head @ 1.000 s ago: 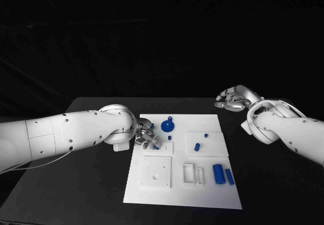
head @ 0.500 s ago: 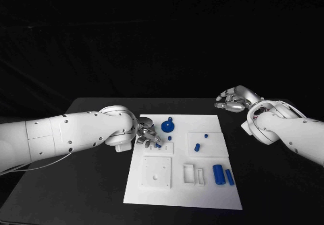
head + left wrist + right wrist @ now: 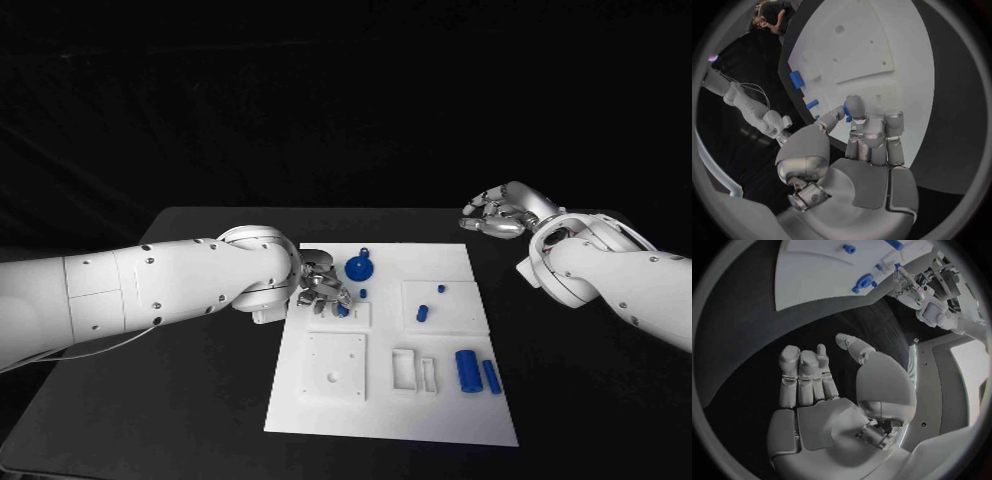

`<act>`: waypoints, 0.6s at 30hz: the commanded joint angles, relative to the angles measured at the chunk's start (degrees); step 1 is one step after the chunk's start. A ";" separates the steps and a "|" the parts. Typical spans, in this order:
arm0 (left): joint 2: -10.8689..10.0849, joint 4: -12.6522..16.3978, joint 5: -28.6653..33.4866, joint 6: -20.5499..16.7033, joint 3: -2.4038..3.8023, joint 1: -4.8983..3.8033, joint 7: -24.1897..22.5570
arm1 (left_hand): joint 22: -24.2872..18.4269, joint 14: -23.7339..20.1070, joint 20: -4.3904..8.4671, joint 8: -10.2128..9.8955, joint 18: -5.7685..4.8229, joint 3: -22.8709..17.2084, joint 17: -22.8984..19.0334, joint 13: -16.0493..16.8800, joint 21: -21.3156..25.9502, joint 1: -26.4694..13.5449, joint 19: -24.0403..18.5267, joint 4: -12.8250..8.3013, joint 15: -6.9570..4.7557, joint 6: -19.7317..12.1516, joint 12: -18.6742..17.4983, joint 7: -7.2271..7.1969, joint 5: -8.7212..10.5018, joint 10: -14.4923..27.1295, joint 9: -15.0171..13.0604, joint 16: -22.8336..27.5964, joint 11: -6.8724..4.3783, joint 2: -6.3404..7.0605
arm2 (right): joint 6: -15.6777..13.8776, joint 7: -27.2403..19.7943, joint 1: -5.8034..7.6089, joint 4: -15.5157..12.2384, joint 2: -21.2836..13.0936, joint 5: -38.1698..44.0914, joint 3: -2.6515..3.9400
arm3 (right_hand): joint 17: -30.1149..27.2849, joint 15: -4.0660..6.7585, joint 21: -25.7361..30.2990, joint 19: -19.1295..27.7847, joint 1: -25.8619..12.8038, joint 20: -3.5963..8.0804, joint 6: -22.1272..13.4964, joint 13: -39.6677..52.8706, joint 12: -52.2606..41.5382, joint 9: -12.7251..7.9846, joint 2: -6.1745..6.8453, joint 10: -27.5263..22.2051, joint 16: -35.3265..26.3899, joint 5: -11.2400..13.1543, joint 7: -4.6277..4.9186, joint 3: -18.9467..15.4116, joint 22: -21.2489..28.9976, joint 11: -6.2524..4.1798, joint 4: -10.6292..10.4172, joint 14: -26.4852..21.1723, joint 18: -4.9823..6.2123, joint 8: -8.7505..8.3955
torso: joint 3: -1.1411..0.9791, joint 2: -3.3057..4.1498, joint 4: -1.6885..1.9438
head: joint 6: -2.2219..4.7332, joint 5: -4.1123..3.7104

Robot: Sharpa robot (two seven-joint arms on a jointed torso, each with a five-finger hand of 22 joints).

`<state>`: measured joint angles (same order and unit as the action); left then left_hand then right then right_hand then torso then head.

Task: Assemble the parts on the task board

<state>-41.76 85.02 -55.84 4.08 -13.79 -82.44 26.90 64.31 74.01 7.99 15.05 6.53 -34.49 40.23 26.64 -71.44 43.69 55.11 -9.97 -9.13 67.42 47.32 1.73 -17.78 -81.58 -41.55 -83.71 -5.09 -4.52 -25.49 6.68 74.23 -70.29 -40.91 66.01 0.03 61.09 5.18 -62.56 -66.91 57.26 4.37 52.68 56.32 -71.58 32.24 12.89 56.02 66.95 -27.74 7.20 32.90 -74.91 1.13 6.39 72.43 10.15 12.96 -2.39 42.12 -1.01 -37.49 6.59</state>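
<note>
Looking down, head view: the white task board (image 3: 389,340) lies in the middle of the black table (image 3: 188,400).
Left hand, head view: the left hand (image 3: 320,293) is over the board's far left part and pinches a small blue part (image 3: 342,309) above a raised white oblong (image 3: 351,316).
Right hand, head view: the right hand (image 3: 498,213) is off the board, beyond its far right corner, fingers curled in with nothing in them.
Other parts, head view: a round blue part (image 3: 358,267) lies near the far edge; two blue cylinders (image 3: 467,369) lie side by side near the right edge.
Left wrist view: thumb and fingers close on the small blue part (image 3: 846,111).
Right wrist view: curled fingers (image 3: 804,375) hold nothing.
Writing: no words can be read anywhere.
Change: the left hand has slid a little to the right; the right hand has stayed put.
</note>
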 commanded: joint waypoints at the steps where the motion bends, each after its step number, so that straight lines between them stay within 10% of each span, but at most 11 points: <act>1: 0.08 0.27 -1.73 -0.07 0.02 0.13 0.13 | 0.06 0.53 6.14 0.14 0.55 -3.30 0.13 0.23 -0.34 -1.16 0.61 -3.83 -2.14 3.46 0.48 -0.96 -1.84 0.05 0.34 -0.51 -0.34 -0.34 | 0.69 -0.54 -0.03 -0.08 0.00 0.12 0.01 | -0.05 -0.29 0.38 -0.07 -0.01 0.28 0.05 -0.10 -0.20 -0.09 -0.58 0.05 0.08 -0.36 0.62 -0.31 -0.80 0.25 0.19 -0.20 4.85 -0.09 | -0.03 -0.01 0.01 | -0.03 0.06; 18: -0.33 0.88 -3.83 -1.17 0.02 0.71 0.31 | 0.08 0.51 6.25 0.65 0.55 -3.82 0.08 0.56 -0.37 -1.93 0.86 -4.46 -2.05 3.81 1.13 -1.00 -2.61 0.06 0.28 -0.94 -0.24 -0.40 | 0.71 -0.55 -0.03 -0.12 -0.07 0.06 0.01 | -0.06 -0.30 0.41 -0.06 -0.03 0.27 0.05 -0.14 -0.21 -0.12 -0.59 0.03 0.08 -0.84 0.63 -0.31 -0.81 0.25 0.22 -0.22 4.85 -0.07 | 0.11 0.02 0.02 | -0.15 0.15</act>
<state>-42.08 85.68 -58.73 3.56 -13.80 -81.77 27.21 64.30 74.01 8.16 15.57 6.12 -34.18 40.33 27.15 -71.44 41.57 55.53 -10.28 -9.14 69.01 48.11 1.72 -20.78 -82.05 -41.29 -84.35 -5.25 -4.79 -25.44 6.67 74.22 -70.33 -40.98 65.99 0.03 61.09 5.18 -62.33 -66.83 57.26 4.29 52.55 56.26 -71.55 32.19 12.89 56.02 66.95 -28.24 7.33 32.74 -74.91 1.13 6.56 72.43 10.16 12.96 -2.28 42.14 -0.97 -37.60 6.70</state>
